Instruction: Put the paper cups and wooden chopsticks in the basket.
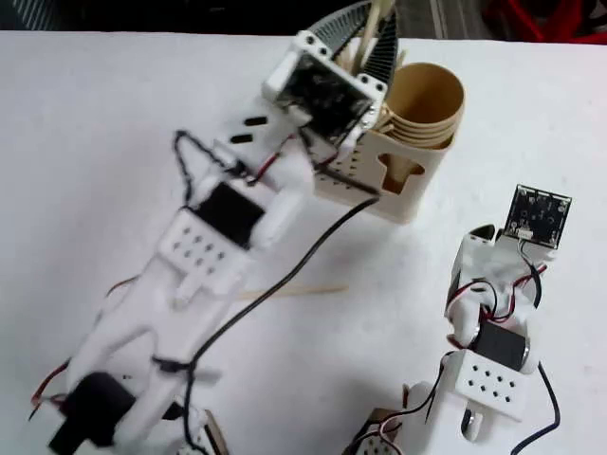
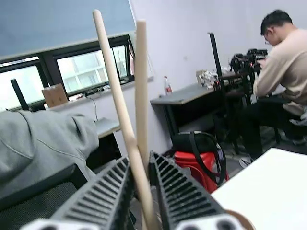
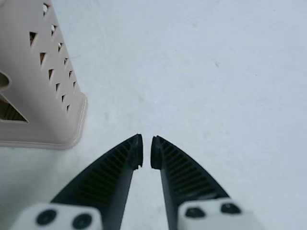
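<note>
White table (image 1: 114,114) carrying a basket (image 1: 403,194) holding stacked paper cups (image 1: 432,100), left gripper (image 2: 139,160) clamping two wooden chopsticks (image 2: 120,100) over it, loose chopstick (image 1: 303,290) lying nearby, right gripper (image 3: 147,151) hovering pinched together, empty.

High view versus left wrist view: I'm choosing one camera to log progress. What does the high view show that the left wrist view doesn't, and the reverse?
High view adds: the basket with stacked paper cups inside, a loose chopstick lying on the table, and the right arm beside the basket. Left wrist view adds: how the two held chopsticks meet at an angle between the ribbed fingers, plus a red bag in the room behind. Both: the left gripper shut on those chopsticks.
</note>
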Tool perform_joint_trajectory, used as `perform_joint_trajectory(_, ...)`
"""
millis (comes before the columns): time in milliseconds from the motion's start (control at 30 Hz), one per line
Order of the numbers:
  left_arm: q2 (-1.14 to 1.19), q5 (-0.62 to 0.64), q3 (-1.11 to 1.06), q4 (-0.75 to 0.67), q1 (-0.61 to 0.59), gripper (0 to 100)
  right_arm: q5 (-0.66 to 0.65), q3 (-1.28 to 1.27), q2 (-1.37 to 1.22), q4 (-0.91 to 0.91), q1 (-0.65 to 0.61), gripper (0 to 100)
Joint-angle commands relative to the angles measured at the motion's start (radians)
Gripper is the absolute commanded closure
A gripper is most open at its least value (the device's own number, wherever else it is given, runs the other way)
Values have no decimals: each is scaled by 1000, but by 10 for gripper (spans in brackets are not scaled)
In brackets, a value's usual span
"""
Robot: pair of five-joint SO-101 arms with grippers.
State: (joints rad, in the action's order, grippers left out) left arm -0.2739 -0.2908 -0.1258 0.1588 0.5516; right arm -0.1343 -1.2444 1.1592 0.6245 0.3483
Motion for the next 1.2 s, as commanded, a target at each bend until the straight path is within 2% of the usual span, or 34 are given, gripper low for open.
perform_joint_trajectory(0,76,15,11,-92,-1,980,0,14,22,-22,1,950)
perform_joint_trajectory(67,114,17,11,-104,-8,980,0,14,22,-22,1,950)
perform_joint_trajectory(233,183,123,8,-109,-56,977,0,14,22,-35,1,950)
perform_joint_trajectory(333,194,132,2,-95,-73,976,0,12,22,-38,1,950)
perform_joint_trajectory(400,191,132,3,-43,-79,963,0,12,22,-38,1,950)
perform_joint_trajectory(567,150,133,15,150,-79,847,0,12,22,-38,1,950)
perform_joint_trajectory(1033,-163,126,11,572,-82,842,0,12,22,-38,1,950)
perform_joint_trajectory(1167,-237,124,-41,631,-108,842,0,11,22,-38,1,950)
